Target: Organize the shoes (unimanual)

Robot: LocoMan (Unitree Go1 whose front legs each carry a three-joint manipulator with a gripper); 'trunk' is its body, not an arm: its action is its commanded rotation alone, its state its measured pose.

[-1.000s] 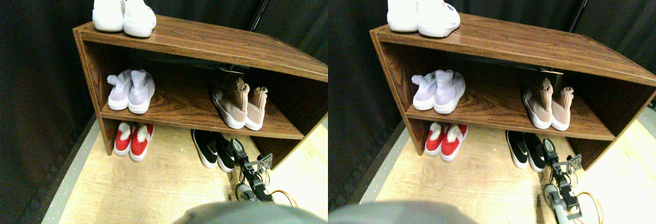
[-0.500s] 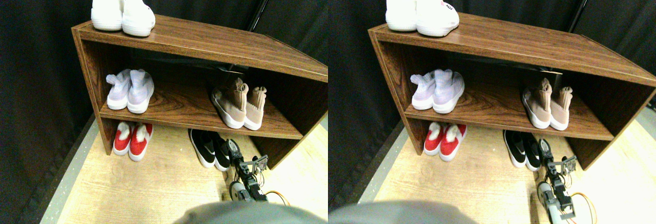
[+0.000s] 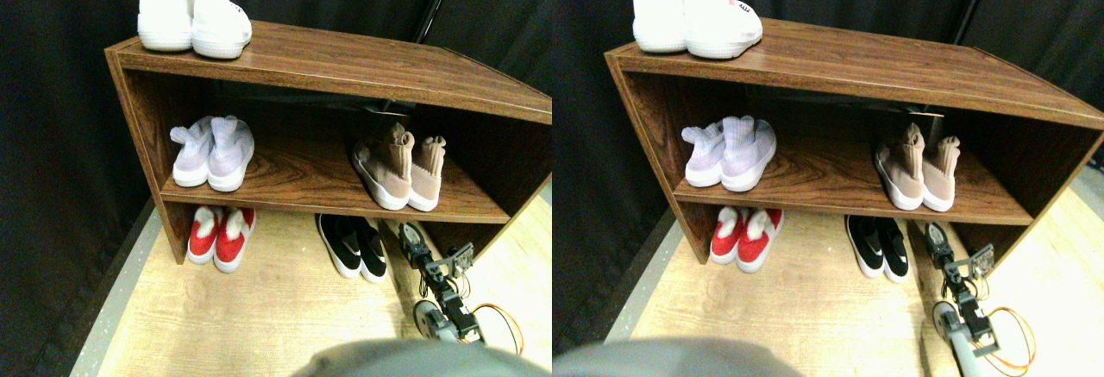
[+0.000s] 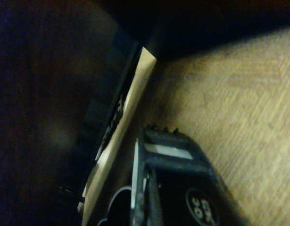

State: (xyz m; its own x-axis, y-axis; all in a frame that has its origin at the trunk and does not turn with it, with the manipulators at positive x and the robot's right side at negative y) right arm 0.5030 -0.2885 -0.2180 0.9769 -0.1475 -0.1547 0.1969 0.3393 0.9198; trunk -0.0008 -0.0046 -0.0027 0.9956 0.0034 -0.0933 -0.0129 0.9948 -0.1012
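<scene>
Across the wooden shoe rack (image 3: pixel 345 65), four pairs sit side by side and the fifth looks nearly so.
Largest first: on the rack's top at 11 o'clock stands a white pair (image 3: pixel 190 21); on the middle shelf (image 3: pixel 310 183) a lilac pair (image 3: pixel 213 151) sits at 9 o'clock and the tan sock sneakers (image 3: pixel 398 172) at 3 o'clock, close together though one is angled; on the floor (image 3: pixel 259 308) lie a red pair (image 3: pixel 220 235) and the black slip-ons (image 3: pixel 354 246). Judged from this, little remains. The claw (image 3: pixel 412 241) hangs just beside the slip-ons, empty; whether its jaws are apart cannot be told.
</scene>
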